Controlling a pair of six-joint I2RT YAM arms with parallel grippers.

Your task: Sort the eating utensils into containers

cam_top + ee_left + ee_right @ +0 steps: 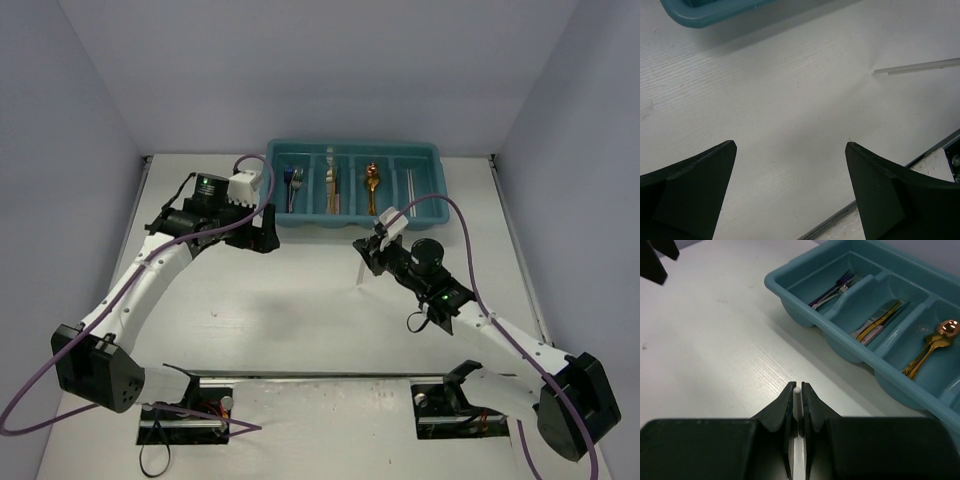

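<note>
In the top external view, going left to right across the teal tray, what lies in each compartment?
Forks → knives → gold spoons → thin pale sticks, one kind to each compartment of the teal tray.

we see the teal tray (350,144) with four long compartments side by side. in the top view, forks (832,290) lie in the leftmost, silver and gold knives (877,320) next, gold spoons (932,347) third, pale sticks (410,185) rightmost. two more pale sticks sit pinched in the right gripper (797,387), outside the tray.
</note>
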